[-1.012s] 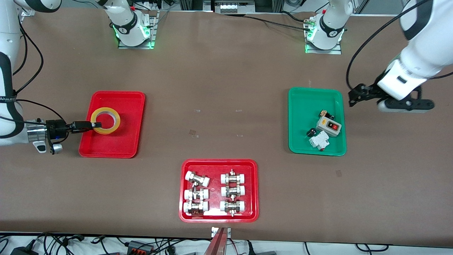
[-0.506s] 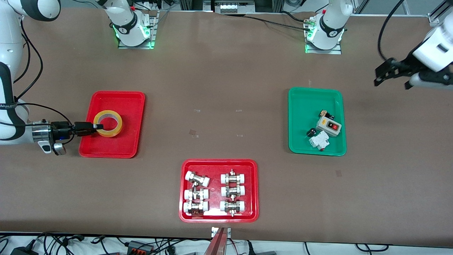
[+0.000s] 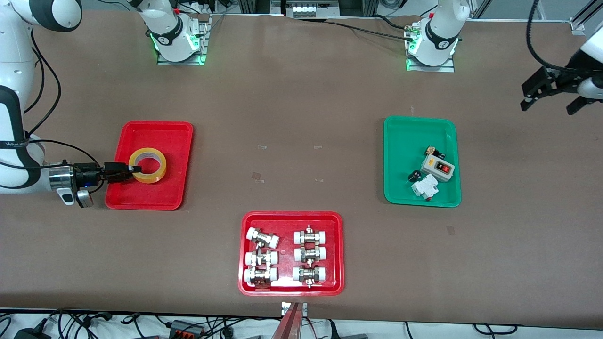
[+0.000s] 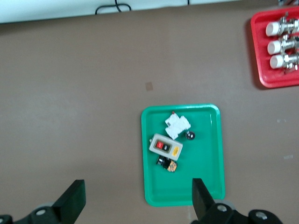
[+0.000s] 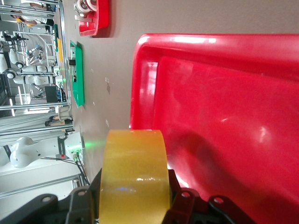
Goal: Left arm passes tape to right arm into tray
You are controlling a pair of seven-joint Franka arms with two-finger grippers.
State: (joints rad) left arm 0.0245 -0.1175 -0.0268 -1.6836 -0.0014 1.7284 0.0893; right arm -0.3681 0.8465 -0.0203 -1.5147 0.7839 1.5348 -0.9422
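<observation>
Two red trays (image 3: pixel 179 134), one green tray (image 3: pixel 400 127), one tape (image 3: pixel 150 165), six fittings (image 3: pixel 262 238)

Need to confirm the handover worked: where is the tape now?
The tape is held by the right pincer, over the red tray at the right arm's end of the table.

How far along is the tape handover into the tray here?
Handover looks done: the left gripper is open, empty, up near its end of the table. In hand: the right gripper is shut on the tape over the red tray. Left: release it.
</observation>
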